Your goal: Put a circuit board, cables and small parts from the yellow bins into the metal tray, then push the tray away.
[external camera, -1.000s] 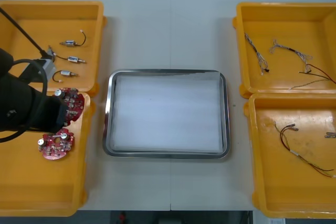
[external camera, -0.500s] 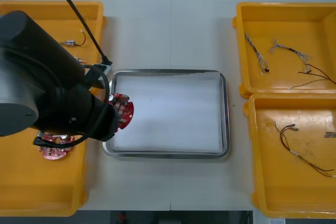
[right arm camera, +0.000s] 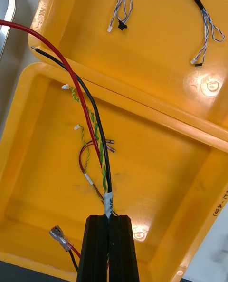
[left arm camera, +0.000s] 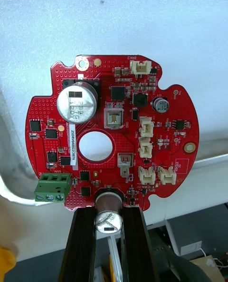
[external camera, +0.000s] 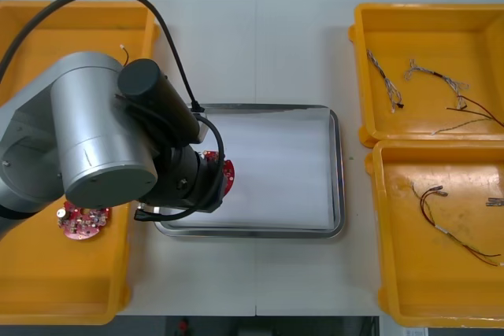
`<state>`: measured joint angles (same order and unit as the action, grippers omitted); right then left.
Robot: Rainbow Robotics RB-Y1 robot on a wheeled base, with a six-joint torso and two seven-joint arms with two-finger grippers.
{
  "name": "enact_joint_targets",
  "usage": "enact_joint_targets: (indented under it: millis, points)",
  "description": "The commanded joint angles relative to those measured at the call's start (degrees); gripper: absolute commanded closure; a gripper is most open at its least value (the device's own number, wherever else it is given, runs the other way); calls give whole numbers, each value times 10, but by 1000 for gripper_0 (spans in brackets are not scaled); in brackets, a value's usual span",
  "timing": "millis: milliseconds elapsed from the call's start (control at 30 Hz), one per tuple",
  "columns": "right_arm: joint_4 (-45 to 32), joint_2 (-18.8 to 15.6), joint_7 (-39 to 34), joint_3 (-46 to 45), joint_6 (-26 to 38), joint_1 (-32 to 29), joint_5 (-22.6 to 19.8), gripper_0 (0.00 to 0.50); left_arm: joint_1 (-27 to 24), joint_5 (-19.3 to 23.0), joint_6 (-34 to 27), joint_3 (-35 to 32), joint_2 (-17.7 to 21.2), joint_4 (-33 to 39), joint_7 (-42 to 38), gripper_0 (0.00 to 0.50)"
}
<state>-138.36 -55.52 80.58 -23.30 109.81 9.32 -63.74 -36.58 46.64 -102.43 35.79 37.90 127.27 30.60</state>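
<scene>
One loose circuit board [external camera: 83, 220] lies flat in the lower-left yellow bin [external camera: 47, 289]. Right of it, my left pincer [left arm camera: 108, 215] pinches a gripped circuit board [left arm camera: 111, 130] by its rim, at a silver can. Round, it has no long axis. Its component face is turned to my wrist camera, and it juts from my fingers over the left part of the metal tray [external camera: 335, 171]. My right pincer [right arm camera: 109, 222] is pressed on a red, black and yellow cable [right arm camera: 95, 139] above a near bin [right arm camera: 180, 177]. Two blue-and-white cables [right arm camera: 122, 1] lie in the adjoining bin.
</scene>
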Motion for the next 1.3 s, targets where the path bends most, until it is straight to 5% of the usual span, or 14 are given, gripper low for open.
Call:
enact_joint_targets:
  millis: [33,800,1100,1133,1167,1233,1300]
  points:
    - [-14,-23,4,5,2,13,-3,500,-26,-34,31,41,-13,-26,24,500]
    - [-24,-23,-1,6,2,13,-11,500,-18,-95,163,156,40,-88,36,500]
    - [-24,-23,-1,6,2,13,-9,500,-12,-97,166,156,57,-88,45,496]
    - [-24,-23,2,6,2,13,-9,500,-13,-96,166,156,57,-88,44,412]
    - [-24,-23,2,6,2,13,-9,500,-13,-97,166,156,57,-88,42,195]
    - [-24,-23,3,6,2,13,-8,500,-13,-96,166,155,56,-86,41,0]
    - [-24,-23,3,6,2,13,-8,500,-12,-96,166,152,56,-83,39,0]
